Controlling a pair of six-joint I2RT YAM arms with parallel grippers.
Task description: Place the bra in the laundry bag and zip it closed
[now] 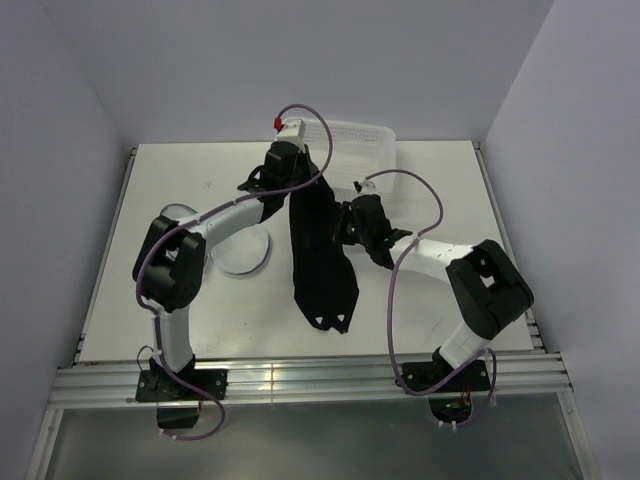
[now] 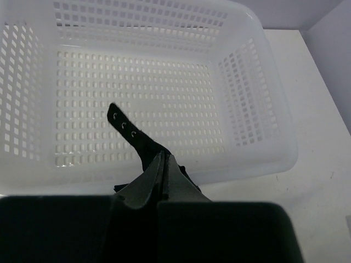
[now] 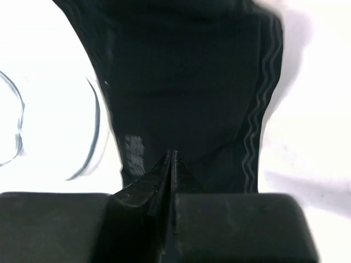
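The bra, a long black garment, hangs from my left gripper down to the table in front. That gripper is raised near the basket and shut on the bra's end; in the left wrist view its jaws pinch black fabric, and a hooked strap end sticks out past them. My right gripper is at the bra's right edge, jaws shut, tips pinched into the black fabric. The laundry bag lies open, white and round, left of the bra; its dark rim shows beside the fabric.
A white perforated plastic basket stands at the back of the table, right under my left wrist camera. The left forearm crosses over part of the bag. Purple cables loop above both arms. Walls close in on three sides.
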